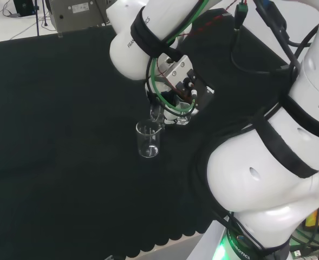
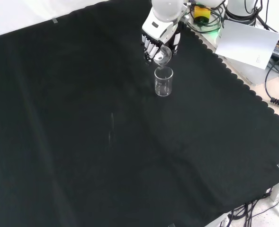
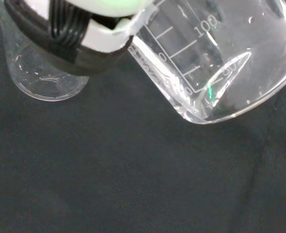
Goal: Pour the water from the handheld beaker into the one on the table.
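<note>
Black-and-white hand (image 2: 159, 41) clasping tilted handheld beaker (image 2: 163, 56), lip over the standing beaker (image 2: 163, 81)

A white robot arm (image 1: 267, 179) made of smooth, rounded links banded with black straps. Black, green and red cables (image 1: 164, 81) run along it. Grey lettering marks one link, and small dark holes dot the shell. The hand (image 2: 158, 40) is black and white, with black ribbing.
</note>
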Robot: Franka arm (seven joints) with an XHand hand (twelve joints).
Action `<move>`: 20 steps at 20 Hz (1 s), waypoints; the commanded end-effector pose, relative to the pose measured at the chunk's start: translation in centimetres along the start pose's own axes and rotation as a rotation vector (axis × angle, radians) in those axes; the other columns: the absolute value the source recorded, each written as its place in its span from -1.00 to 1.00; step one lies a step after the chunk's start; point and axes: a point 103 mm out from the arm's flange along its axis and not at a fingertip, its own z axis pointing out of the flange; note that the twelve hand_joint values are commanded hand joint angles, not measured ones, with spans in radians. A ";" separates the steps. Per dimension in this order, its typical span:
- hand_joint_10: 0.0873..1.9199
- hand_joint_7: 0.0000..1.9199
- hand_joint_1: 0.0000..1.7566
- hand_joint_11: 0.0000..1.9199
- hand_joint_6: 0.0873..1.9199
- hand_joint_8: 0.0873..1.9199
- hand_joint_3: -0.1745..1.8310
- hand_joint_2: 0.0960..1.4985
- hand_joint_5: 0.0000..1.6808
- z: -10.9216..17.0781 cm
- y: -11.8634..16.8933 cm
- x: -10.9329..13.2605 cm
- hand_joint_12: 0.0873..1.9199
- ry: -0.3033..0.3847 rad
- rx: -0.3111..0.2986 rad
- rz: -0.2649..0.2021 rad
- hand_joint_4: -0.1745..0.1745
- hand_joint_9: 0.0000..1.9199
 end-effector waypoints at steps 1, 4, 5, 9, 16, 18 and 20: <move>-1.00 0.63 0.50 0.50 -1.00 -1.00 -1.00 0.32 0.80 -0.5 0.3 0.4 -0.45 -0.059 0.032 0.006 -1.00 0.79; -1.00 0.63 0.50 0.50 -1.00 -1.00 -1.00 0.32 0.80 -0.6 0.3 0.5 -0.45 -0.079 0.053 0.011 -1.00 0.79; -1.00 0.63 0.50 0.50 -1.00 -1.00 -1.00 0.32 0.80 -0.6 0.4 0.6 -0.45 -0.088 0.059 0.011 -1.00 0.79; -1.00 0.63 0.50 0.51 -1.00 -1.00 -1.00 0.32 0.80 -0.8 0.5 1.0 -0.45 -0.116 0.083 0.017 -1.00 0.79; -1.00 0.63 0.50 0.51 -1.00 -1.00 -1.00 0.32 0.80 -1.7 0.7 1.2 -0.46 -0.156 0.105 0.037 -1.00 0.78; -1.00 0.63 0.50 0.51 -1.00 -1.00 -1.00 0.32 0.80 -1.9 0.8 1.2 -0.46 -0.169 0.110 0.041 -1.00 0.78; -1.00 0.63 0.50 0.51 -1.00 -1.00 -1.00 0.32 0.80 -2.1 0.8 1.2 -0.46 -0.172 0.107 0.044 -1.00 0.78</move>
